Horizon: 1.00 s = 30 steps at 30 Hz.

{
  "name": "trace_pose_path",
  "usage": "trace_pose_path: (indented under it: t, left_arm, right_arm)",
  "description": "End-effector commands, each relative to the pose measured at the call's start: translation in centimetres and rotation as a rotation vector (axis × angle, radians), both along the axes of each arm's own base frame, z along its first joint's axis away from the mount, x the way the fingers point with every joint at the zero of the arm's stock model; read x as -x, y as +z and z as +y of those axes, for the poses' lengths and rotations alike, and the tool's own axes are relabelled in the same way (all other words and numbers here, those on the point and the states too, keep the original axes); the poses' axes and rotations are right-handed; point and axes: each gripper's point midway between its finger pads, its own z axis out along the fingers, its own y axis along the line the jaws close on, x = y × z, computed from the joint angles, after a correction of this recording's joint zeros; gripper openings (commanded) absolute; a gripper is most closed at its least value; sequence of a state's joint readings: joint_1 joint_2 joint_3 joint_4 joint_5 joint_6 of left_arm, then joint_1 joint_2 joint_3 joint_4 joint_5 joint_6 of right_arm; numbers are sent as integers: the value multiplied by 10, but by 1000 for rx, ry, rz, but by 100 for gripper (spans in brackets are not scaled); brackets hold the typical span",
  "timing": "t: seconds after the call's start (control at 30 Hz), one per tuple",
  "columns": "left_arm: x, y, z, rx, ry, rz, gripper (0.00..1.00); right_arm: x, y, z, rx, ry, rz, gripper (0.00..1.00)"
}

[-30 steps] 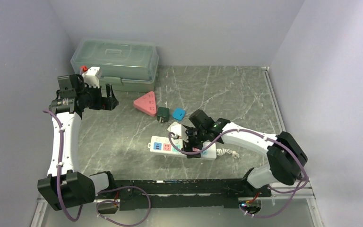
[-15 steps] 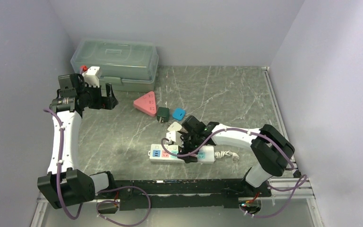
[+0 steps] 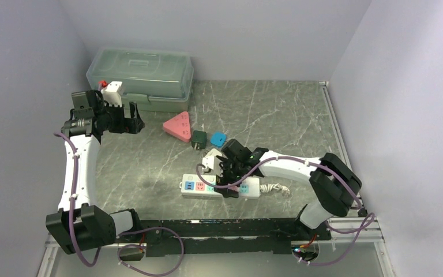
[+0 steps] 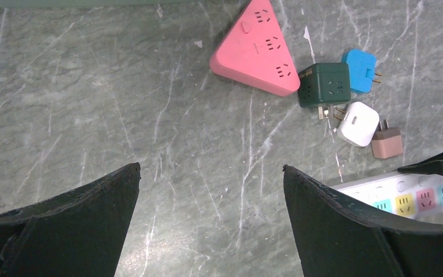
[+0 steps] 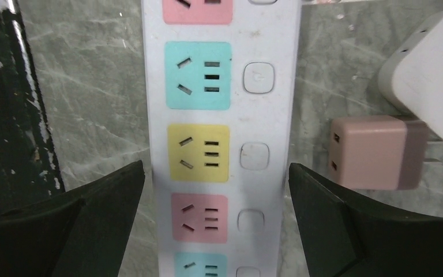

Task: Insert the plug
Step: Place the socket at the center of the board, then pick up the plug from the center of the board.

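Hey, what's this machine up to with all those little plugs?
Two robot arms are meant to push a plug into the white power strip. The right arm hovers low over the strip's coloured sockets, its jaws open and empty. A small pinkish-brown plug lies on the table just beside the strip. The left arm is held up near the green storage box, jaws open too. Neither arm holds a plug yet.
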<state>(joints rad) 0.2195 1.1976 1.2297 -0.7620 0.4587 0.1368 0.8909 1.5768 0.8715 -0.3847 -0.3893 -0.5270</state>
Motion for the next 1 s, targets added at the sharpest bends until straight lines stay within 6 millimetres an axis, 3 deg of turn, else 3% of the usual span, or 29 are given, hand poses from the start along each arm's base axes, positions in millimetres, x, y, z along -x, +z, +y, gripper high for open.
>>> trace_pose_path:
  t: [0.0, 0.1, 0.23, 0.37, 0.73, 0.97]
  left_arm:
    - [-5, 4, -9, 46, -40, -21, 99]
    - [-3, 3, -12, 58, -48, -15, 99]
    - [-2, 1, -13, 57, -58, -8, 99]
    - [-1, -4, -18, 82, -85, 11, 99]
    - [8, -21, -27, 88, -127, 75, 99]
    - [9, -27, -30, 89, -140, 96, 99]
  right_arm:
    - [-14, 58, 21, -133, -53, -71, 100]
    - [-22, 97, 29, -211, -111, -88, 100]
    - [-57, 148, 31, -313, -341, -134, 100]
    - [-101, 171, 32, -348, -495, -238, 100]
    - [-189, 146, 80, -420, -551, -99, 100]
    - [-221, 112, 104, -379, -547, -45, 100]
